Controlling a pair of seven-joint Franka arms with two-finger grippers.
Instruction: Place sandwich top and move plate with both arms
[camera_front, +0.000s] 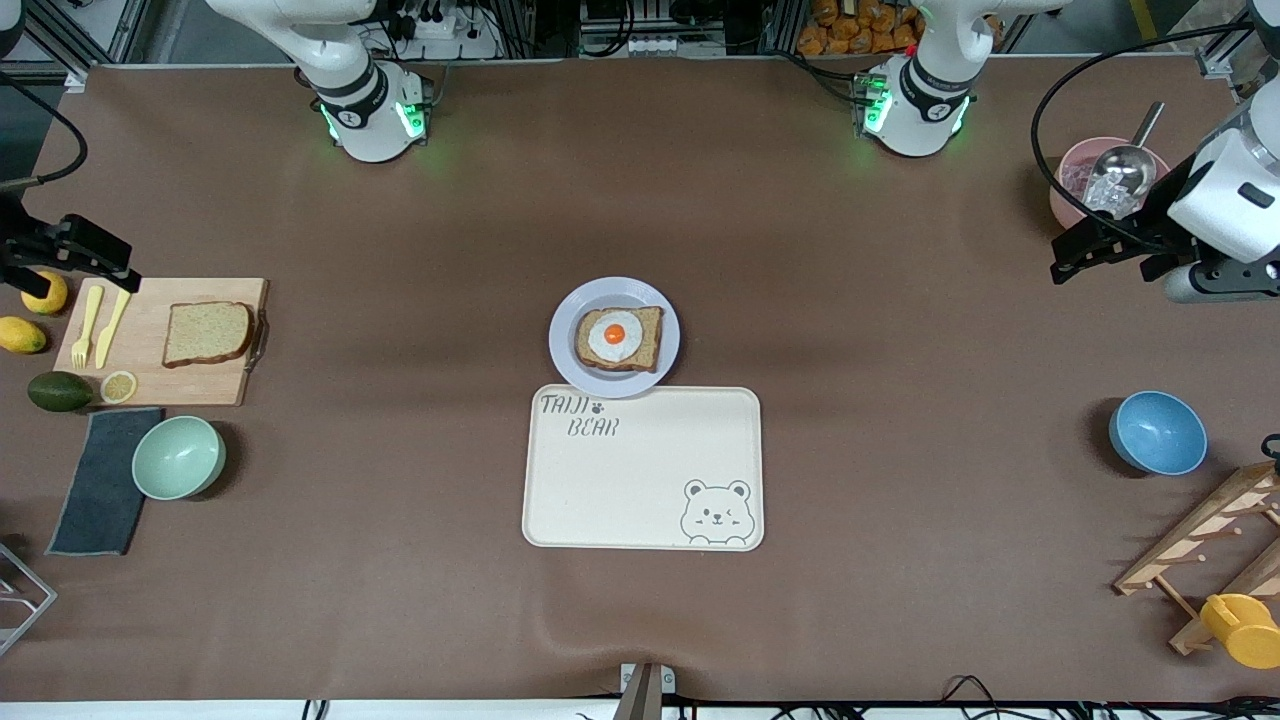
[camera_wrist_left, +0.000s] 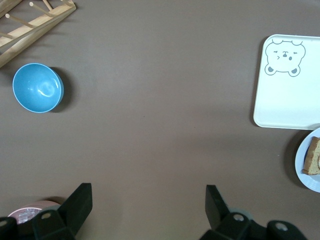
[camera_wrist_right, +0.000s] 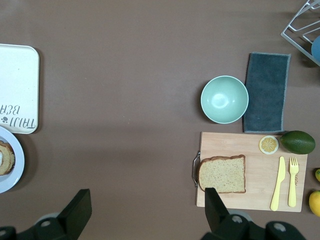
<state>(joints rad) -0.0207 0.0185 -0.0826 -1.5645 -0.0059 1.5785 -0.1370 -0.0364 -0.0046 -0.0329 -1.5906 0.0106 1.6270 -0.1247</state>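
- Front view gives you the plate (camera_front: 563, 345) at the middle of the frame on the brown worktop (camera_front: 400, 230); it carries a bread slice (camera_front: 645, 345) topped with a fried egg (camera_front: 614, 336).
- You see the plate's rim touching the upper edge of the cream bear-printed tray (camera_front: 640, 480), which lies just below it in the frame.
- Your sandwich top (camera_front: 207, 333) lies flat on the wooden cutting board (camera_front: 190, 385) at the frame's middle left edge, well apart from the plate.
- On that board you also have a yellow fork (camera_front: 84, 327), a yellow knife (camera_front: 111, 329) and a lemon slice (camera_front: 118, 387); an avocado (camera_front: 59, 391) and two lemons (camera_front: 22, 334) sit just off the board.
- Below the board in the frame you find a pale green bowl (camera_front: 179, 457) beside a dark cloth (camera_front: 97, 490).
- Your right gripper (camera_front: 75, 250) hangs at the frame's left edge above the board's corner; in the right wrist view (camera_wrist_right: 145, 210) its jaws stand spread wide with nothing between them, the sandwich top (camera_wrist_right: 222, 173) close by one of them.
- Your left gripper (camera_front: 1090, 245) hangs at the upper right of the frame, beside a pink bowl (camera_front: 1068, 180) holding a metal scoop (camera_front: 1125, 170); in the left wrist view (camera_wrist_left: 148, 207) its jaws are spread wide and empty over bare worktop.
- Lower right of the front frame you see a blue bowl (camera_front: 1158, 432), a wooden rack (camera_front: 1200, 545) and a yellow cup (camera_front: 1243, 630).
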